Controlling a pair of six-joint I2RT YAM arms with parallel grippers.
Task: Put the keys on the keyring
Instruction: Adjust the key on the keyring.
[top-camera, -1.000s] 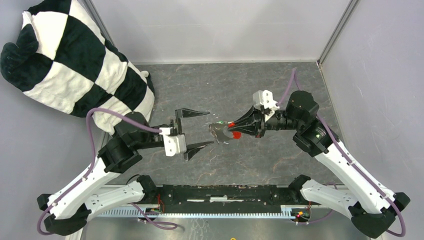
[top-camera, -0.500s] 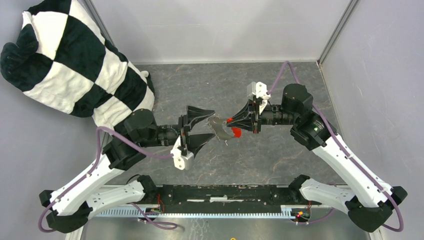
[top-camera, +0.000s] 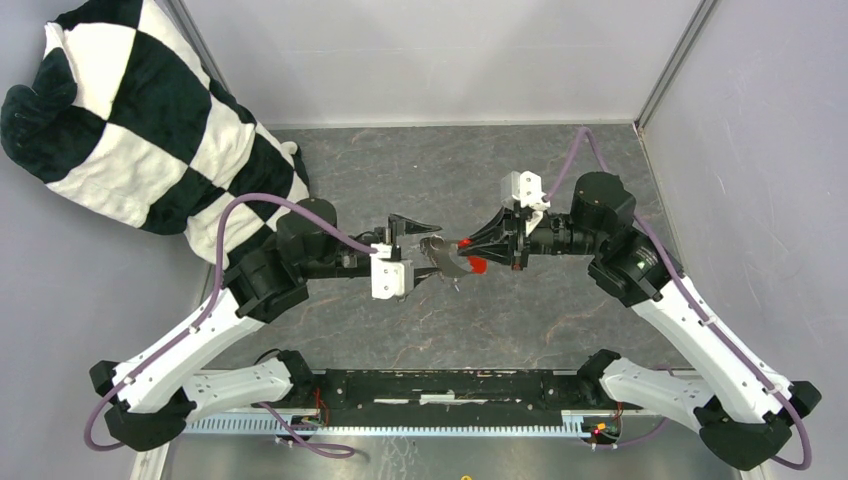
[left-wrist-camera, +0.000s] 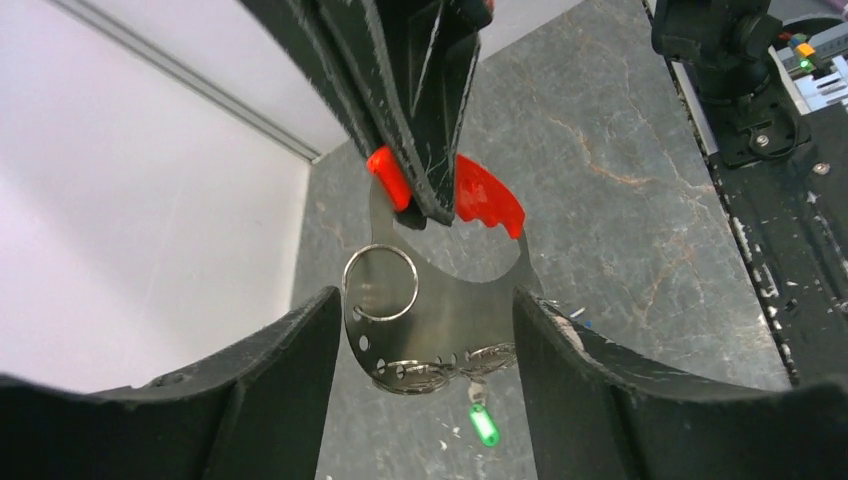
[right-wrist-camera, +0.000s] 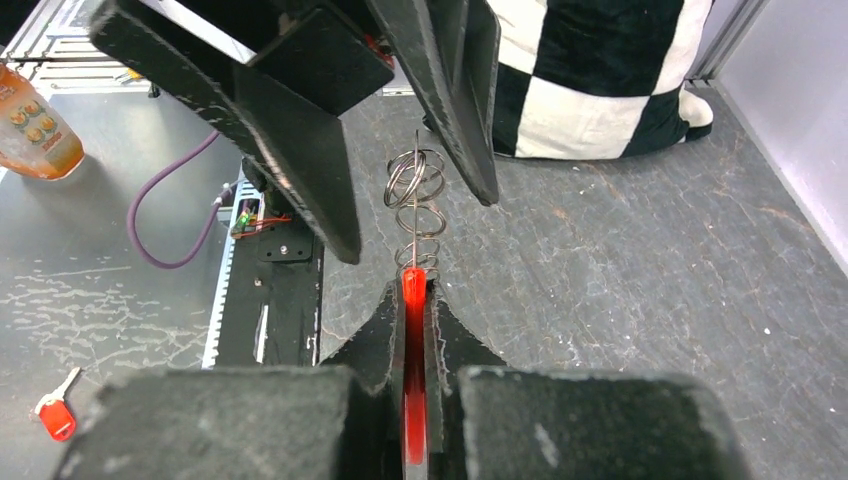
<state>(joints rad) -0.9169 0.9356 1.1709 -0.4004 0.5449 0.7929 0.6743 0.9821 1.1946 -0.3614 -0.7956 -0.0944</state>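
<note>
1. Above the grey marbled tabletop (top-camera: 540, 160), the right gripper (right-wrist-camera: 413, 290) is clamped tight on the bright red plastic tag (left-wrist-camera: 490, 195) of the flat silver metal keyring (left-wrist-camera: 440, 320), holding it in the air at mid-table.
2. Facing it, the left gripper (left-wrist-camera: 428, 305) has its black fingers spread apart on either side of the plate, where thin wire rings (right-wrist-camera: 415, 185) are threaded.
3. A small green key head (left-wrist-camera: 484, 425) shows below the plate, too blurred to tell whether it hangs or lies.
4. A black-and-white checked plush cushion (top-camera: 130, 110) fills the far-left corner.
</note>
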